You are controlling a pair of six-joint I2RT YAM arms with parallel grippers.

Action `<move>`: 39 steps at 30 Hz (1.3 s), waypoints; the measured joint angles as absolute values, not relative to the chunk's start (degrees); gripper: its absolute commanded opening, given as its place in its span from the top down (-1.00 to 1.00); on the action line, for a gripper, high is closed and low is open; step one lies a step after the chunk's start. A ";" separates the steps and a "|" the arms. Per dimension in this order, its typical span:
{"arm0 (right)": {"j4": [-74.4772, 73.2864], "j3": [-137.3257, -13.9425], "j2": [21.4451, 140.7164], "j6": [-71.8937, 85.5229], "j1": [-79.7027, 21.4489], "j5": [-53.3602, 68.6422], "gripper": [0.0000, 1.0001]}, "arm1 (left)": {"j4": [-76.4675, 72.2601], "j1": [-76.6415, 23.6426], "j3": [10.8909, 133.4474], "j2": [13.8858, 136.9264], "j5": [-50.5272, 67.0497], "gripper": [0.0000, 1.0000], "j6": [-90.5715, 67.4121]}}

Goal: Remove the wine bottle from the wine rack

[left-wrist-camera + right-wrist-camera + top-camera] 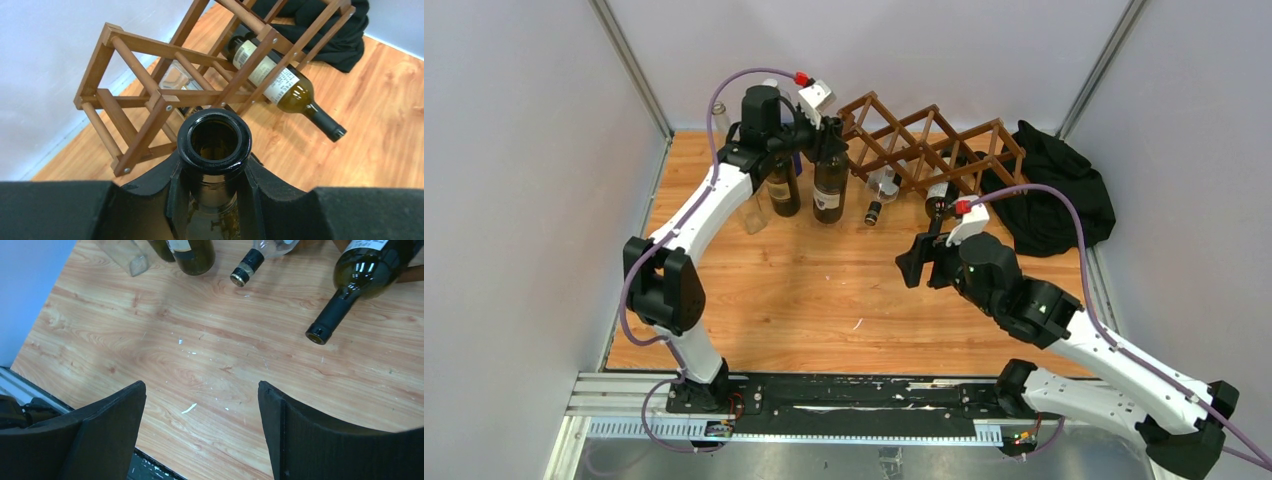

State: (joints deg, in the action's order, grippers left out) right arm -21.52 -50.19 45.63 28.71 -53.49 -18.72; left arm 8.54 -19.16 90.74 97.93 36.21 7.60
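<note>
bright, even light; soft shadows

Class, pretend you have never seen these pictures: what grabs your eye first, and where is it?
The wooden wine rack at the back, with a white-labelled green bottle lying in it, neck poking out toward the front. At its left end the left gripper is shut on the neck of an upright dark bottle, while the right gripper hangs open over the bare table.

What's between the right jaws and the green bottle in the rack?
Only bare tabletop between the open right jaws and the green bottle, per right wrist view.
</note>
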 measured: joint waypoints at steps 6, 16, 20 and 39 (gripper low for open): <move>-21.78 -51.64 47.66 30.74 -48.66 -17.80 -0.70 | 5.76 -18.81 90.74 101.75 36.03 1.00 10.76; -22.15 -53.76 53.23 33.36 -42.54 -14.39 -0.76 | -2.52 -15.94 84.93 103.18 36.91 0.56 13.72; -22.37 -54.87 57.43 35.18 -40.99 -13.13 -0.77 | -5.54 -15.53 83.55 103.13 37.23 -0.03 13.54; -21.37 -71.59 87.24 40.18 -34.00 -8.21 -0.73 | 2.87 -13.30 91.18 94.48 37.60 -1.00 2.52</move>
State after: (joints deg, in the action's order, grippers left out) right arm -21.37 -71.59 87.24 40.18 -34.00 -8.21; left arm 2.87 -13.30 91.18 94.48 37.60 2.52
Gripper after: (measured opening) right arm 0.881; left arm 0.996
